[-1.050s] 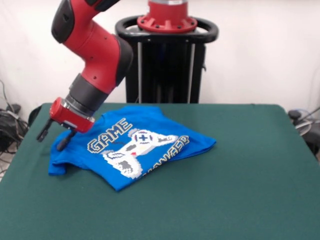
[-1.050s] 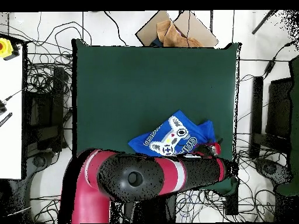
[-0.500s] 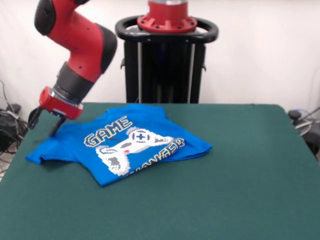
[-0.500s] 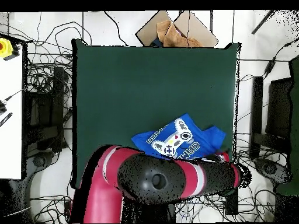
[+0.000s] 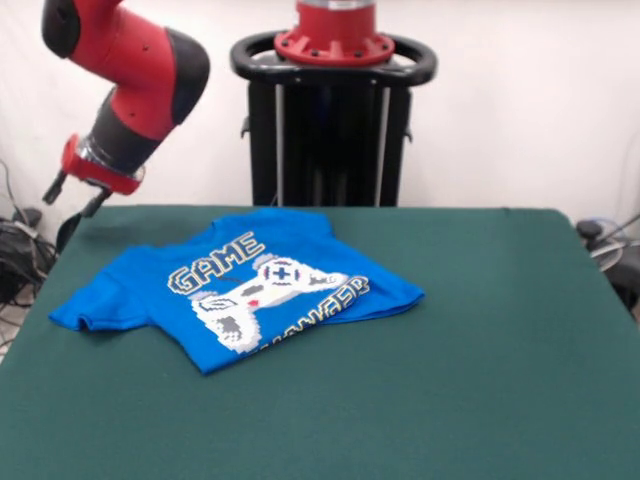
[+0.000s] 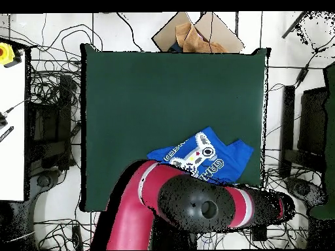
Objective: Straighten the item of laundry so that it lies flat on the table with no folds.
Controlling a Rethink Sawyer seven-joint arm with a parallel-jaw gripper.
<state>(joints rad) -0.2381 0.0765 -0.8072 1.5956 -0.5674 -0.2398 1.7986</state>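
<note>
The item of laundry (image 5: 240, 290), a bright blue T-shirt with a white controller print, lies print-up on the far left part of the green table (image 5: 480, 350). One sleeve is spread toward the left edge. The shirt's near right edge is folded, cutting off part of the lettering. My gripper (image 5: 73, 195) hangs open and empty, raised off the shirt, above and beyond the table's far left corner. In the overhead view the item of laundry (image 6: 203, 157) sits near the table's (image 6: 163, 98) lower right, and my arm (image 6: 196, 206) covers the gripper.
The black pedestal frame (image 5: 335, 120) stands behind the far edge. Cables (image 5: 15, 250) lie off the left side. A cardboard box (image 6: 196, 33) sits beyond the table's top edge overhead, and a white bench (image 6: 10, 117) stands at the left.
The gripper dragged the shirt's sleeve leftward, let it go, then rose up and away to the left. The shirt has lain still for the last half second.
</note>
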